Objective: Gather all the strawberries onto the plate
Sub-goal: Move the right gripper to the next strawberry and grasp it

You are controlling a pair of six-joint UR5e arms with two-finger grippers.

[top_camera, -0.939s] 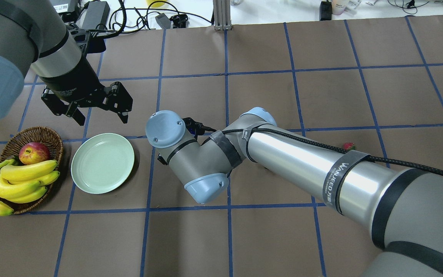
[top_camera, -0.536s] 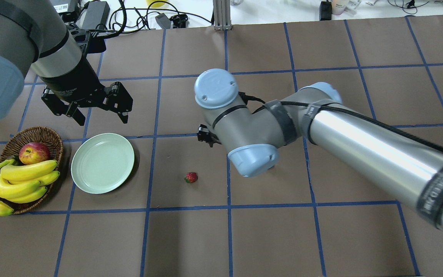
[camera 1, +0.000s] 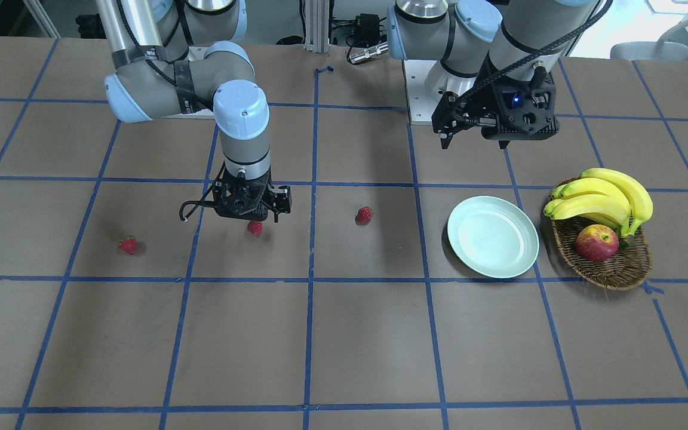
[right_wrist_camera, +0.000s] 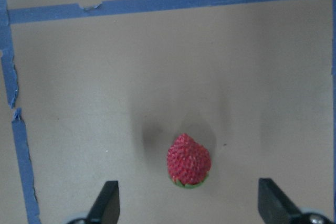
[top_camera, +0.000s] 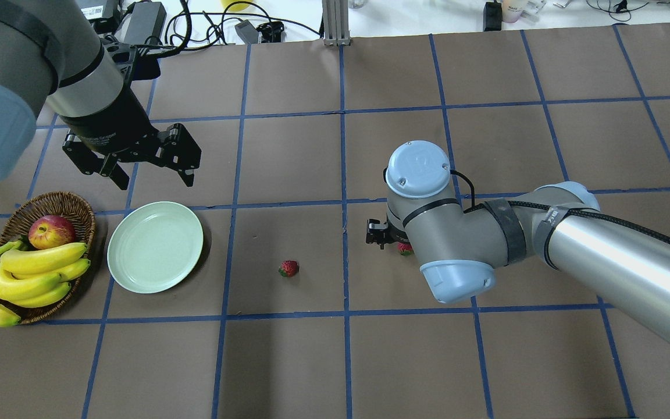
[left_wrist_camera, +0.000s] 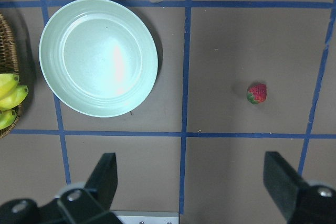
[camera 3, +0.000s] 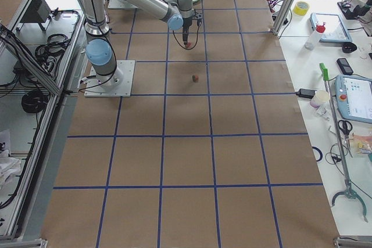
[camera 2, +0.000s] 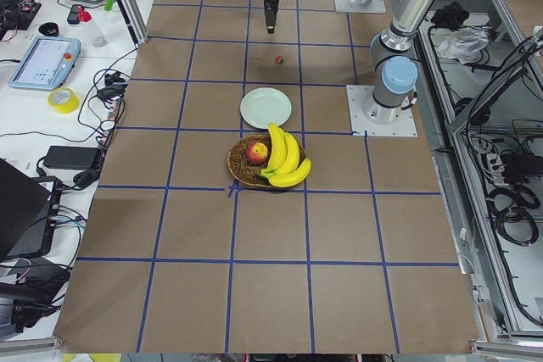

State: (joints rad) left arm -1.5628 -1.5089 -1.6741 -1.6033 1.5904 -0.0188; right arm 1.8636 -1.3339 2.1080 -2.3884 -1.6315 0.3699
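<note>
Three small red strawberries lie on the brown table: one [camera 1: 128, 245] far from the plate, one [camera 1: 254, 227] in the middle, one [camera 1: 365, 215] nearest the plate. The pale green plate [camera 1: 493, 236] is empty and also shows in the overhead view [top_camera: 154, 246]. My right gripper [right_wrist_camera: 188, 192] is open, pointing straight down, with the middle strawberry [right_wrist_camera: 189, 159] below its fingers on the table. In the overhead view my right wrist half hides this strawberry [top_camera: 405, 248], and the right arm hides the far one. My left gripper [top_camera: 156, 177] is open and empty, hovering behind the plate.
A wicker basket [camera 1: 619, 278] with bananas [camera 1: 604, 200] and an apple [camera 1: 596, 243] stands beside the plate. The nearest strawberry [left_wrist_camera: 256, 93] lies about one tile from the plate [left_wrist_camera: 98, 56]. Cables and boxes lie past the table's far edge [top_camera: 143, 23].
My right arm has swung away from the plate, first back and then right, and now stands over the middle strawberry. The strawberry nearest the plate came into view. The left arm has not moved.
</note>
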